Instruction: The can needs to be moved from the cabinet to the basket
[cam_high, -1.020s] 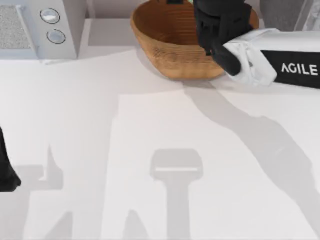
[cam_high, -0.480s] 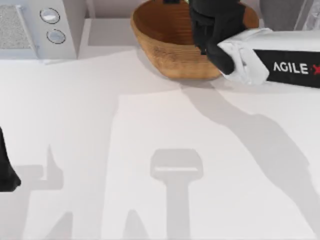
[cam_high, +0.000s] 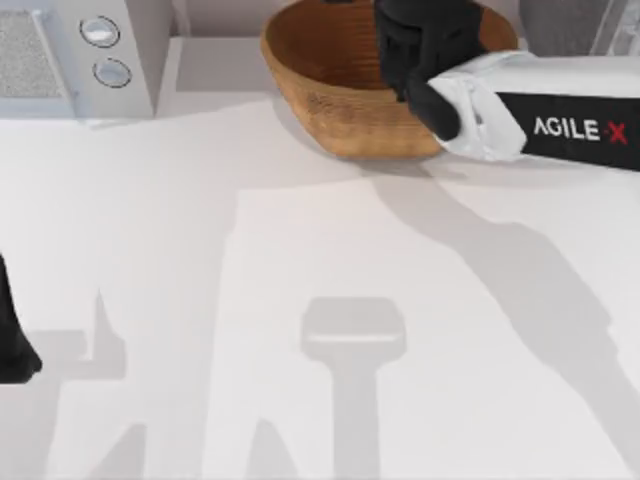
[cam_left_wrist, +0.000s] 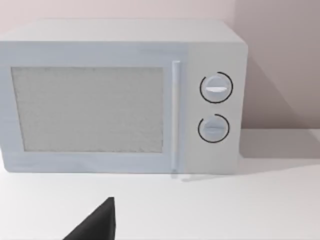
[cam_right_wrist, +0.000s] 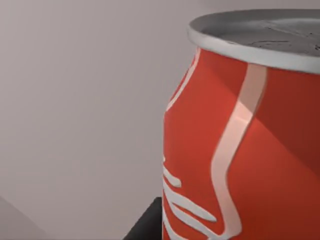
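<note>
Since the earlier top-view frames the right arm (cam_high: 560, 125) has shifted toward the desk's left, carrying its black wrist further over the basket; the basket, the appliance and the left arm have not moved. In the top view, the basket (cam_high: 335, 95) is a round, bowl-shaped wicker vessel, tan-brown outside with a ribbed darker interior, standing at the desk's far edge right of centre. The right gripper (cam_high: 425, 45) is a black mass over the right half of the basket's interior; the white, smooth-shelled arm segment behind it bears a black band with white lettering and extends to the desk's right edge. A white boxy appliance (cam_high: 75, 55) with two round knobs (cam_high: 105, 50) occupies the far left corner. A strip of the grey cabinet (cam_high: 565, 25) shows at the far right corner. The left arm (cam_high: 12, 340) is parked at the desk's left edge as a black shape. The desk (cam_high: 200, 250) is plain white and matte, crossed by grey shadows. In the left wrist view, the appliance (cam_left_wrist: 120, 97) has a speckled grey door panel, a vertical bar handle and two dials; a black fingertip (cam_left_wrist: 97, 222) of the left gripper shows, and its opening cannot be determined. In the right wrist view, the can (cam_right_wrist: 240, 140) is close and upright: glossy red cylinder, white script, silver rimmed top. It sits against the right gripper, whose black finger (cam_right_wrist: 145, 225) shows beside it, so the fingers appear closed on the can.
</note>
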